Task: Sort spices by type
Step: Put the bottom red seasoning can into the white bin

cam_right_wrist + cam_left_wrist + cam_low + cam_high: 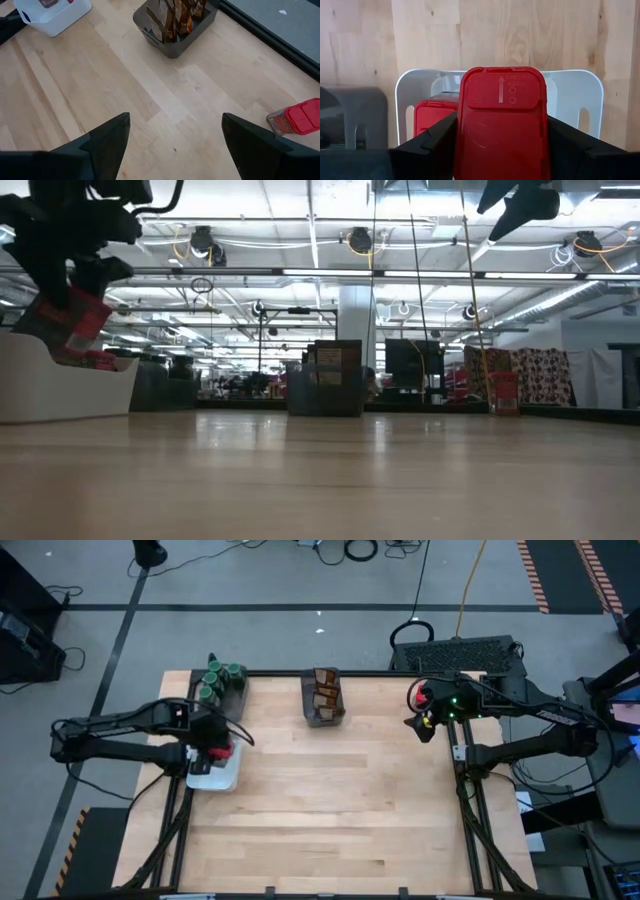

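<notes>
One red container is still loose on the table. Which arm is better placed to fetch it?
Right. The right gripper hangs open close to the loose red container at the table's right edge, while the left gripper is shut on another red container above the white tray.

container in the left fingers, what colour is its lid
Red: the container held by the left gripper over the white tray. Clearest in the left wrist view.

Dark arms (pixel 130 725) — matte (cabled)

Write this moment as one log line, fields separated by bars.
left gripper: shut on red container, above white tray | right gripper: open, empty, over table | one red-lidded jar unsorted
</notes>
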